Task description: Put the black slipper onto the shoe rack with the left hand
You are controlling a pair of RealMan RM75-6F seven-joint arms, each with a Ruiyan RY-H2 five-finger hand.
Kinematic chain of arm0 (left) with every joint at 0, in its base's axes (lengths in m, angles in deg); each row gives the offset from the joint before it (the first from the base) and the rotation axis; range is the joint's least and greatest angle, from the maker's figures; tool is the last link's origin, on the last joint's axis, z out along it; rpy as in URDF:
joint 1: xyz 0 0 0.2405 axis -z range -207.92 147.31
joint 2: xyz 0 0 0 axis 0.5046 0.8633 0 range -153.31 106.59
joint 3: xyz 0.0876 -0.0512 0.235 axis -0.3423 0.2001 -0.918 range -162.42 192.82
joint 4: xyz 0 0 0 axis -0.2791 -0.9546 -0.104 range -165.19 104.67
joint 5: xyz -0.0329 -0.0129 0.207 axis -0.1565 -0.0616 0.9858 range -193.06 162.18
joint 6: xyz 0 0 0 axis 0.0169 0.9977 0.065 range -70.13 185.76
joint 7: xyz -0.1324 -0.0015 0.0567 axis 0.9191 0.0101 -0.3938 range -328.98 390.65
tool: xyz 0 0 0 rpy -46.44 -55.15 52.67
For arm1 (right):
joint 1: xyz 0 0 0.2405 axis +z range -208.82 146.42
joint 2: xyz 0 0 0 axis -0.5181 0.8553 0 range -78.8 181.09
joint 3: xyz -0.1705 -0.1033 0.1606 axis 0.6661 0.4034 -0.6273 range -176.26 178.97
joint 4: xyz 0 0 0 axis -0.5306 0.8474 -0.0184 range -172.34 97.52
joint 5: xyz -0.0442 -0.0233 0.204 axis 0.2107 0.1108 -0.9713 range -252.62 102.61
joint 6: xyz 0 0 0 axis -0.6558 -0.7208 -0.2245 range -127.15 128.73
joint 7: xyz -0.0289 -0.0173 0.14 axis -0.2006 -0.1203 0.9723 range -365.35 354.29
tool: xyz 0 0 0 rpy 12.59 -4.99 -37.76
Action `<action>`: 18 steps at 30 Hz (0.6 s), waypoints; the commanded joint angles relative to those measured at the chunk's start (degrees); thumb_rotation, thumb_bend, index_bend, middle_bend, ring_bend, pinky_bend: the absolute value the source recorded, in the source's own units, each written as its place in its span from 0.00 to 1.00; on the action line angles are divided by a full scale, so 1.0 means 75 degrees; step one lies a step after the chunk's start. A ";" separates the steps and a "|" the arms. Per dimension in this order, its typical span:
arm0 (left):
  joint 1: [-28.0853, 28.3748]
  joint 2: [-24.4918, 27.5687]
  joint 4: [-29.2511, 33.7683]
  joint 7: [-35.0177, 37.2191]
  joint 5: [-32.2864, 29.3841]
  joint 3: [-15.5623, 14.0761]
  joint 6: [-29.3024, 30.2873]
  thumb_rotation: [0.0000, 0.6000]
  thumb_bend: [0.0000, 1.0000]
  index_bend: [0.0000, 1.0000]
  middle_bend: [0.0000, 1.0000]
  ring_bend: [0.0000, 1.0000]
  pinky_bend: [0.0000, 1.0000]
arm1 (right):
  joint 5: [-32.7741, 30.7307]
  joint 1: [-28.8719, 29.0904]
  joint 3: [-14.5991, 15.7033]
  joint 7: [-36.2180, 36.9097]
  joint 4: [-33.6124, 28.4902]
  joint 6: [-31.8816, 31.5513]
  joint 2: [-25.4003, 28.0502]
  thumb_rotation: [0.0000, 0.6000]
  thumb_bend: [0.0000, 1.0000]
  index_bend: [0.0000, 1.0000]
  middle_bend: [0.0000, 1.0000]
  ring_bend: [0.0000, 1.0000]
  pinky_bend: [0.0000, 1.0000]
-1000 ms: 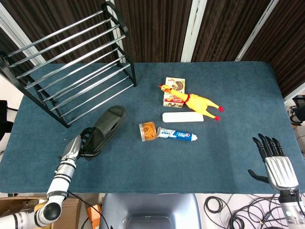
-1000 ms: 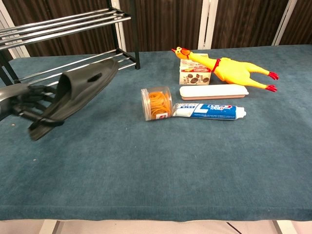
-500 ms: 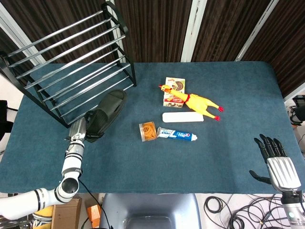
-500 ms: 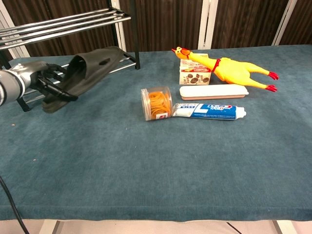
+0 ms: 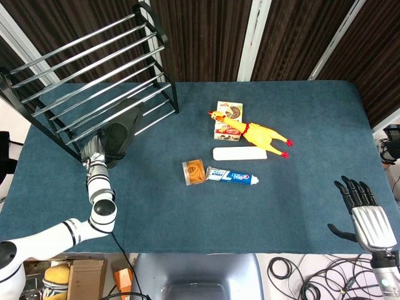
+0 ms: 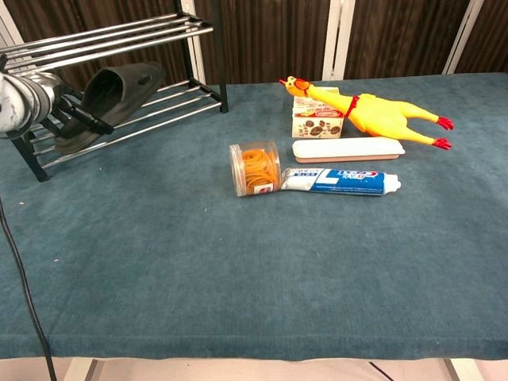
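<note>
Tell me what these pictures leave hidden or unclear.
- Left hand: chest view, fingers mostly hidden behind the black slipper; its grip is unclear.
- Shoe rack: whether the slipper rests on its bars is undecidable.
- Right hand: head view only; chest view's frame excludes it.

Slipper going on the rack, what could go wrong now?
1. The slipper sits tilted, its toe over the lower bars of the rack and its heel out past the front bar. If the left hand lets go now, it may slide back onto the table.
2. The bars have gaps, so the slipper might tip or catch between them.
3. The hand is close to the rack's front bar and could bump it when pulling away.
</note>
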 commanded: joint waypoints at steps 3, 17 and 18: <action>0.0363 -0.0264 -0.0994 -0.0381 -0.0665 0.0395 -0.0192 1.00 0.31 0.50 0.77 0.78 0.96 | 0.0072 -0.0049 0.0020 0.0218 0.0026 -0.0111 0.0083 1.00 0.08 0.00 0.00 0.00 0.02; 0.1097 -0.1169 -0.3590 -0.0789 -0.0755 0.0864 -0.0617 1.00 0.31 0.40 0.77 0.77 0.95 | 0.0227 -0.0099 0.0075 0.0715 0.0125 -0.0228 0.0243 1.00 0.08 0.00 0.00 0.00 0.02; 0.1136 -0.1223 -0.3731 -0.0806 -0.0741 0.0898 -0.0654 1.00 0.31 0.39 0.77 0.77 0.95 | 0.0237 -0.0096 0.0080 0.0735 0.0130 -0.0223 0.0250 1.00 0.08 0.00 0.00 0.00 0.02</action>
